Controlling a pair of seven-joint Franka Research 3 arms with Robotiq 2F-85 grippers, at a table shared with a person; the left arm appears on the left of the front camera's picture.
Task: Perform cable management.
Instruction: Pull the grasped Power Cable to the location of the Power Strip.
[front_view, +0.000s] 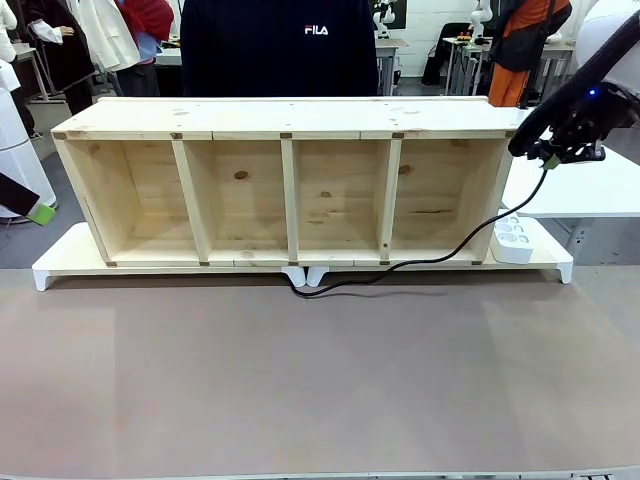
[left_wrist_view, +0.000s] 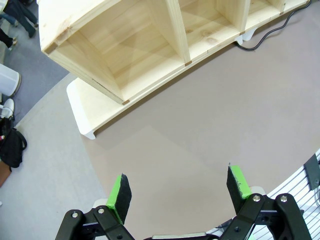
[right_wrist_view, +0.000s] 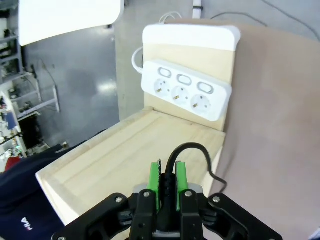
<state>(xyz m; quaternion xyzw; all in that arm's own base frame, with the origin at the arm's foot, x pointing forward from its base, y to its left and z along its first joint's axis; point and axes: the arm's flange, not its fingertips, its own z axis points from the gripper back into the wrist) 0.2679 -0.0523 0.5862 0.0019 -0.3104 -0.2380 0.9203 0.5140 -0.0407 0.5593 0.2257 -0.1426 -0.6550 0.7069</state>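
Matte grey-brown worktop (front_view: 320, 380) is stretching smooth and flat across the front view, with a person (front_view: 280, 50) in a dark top standing at its far edge. Along that edge a long pale pine shelf (front_view: 290, 120), with four boxy compartments and knots in its grain, is sitting on low white risers (front_view: 60, 262) with rounded feet. Toward the far right corner a white three-socket power strip (front_view: 513, 240) is lying flat. The cable (front_view: 420, 262), thin, black and limp, is curling at the shelf's middle foot, running right along the risers and climbing to the right hand (front_view: 555, 155). The right wrist view is showing the green pads (right_wrist_view: 153, 177) pinching its thicker black end. The left wrist view is showing the left hand (left_wrist_view: 179, 186) spread wide, gripping nothing, above bare worktop.
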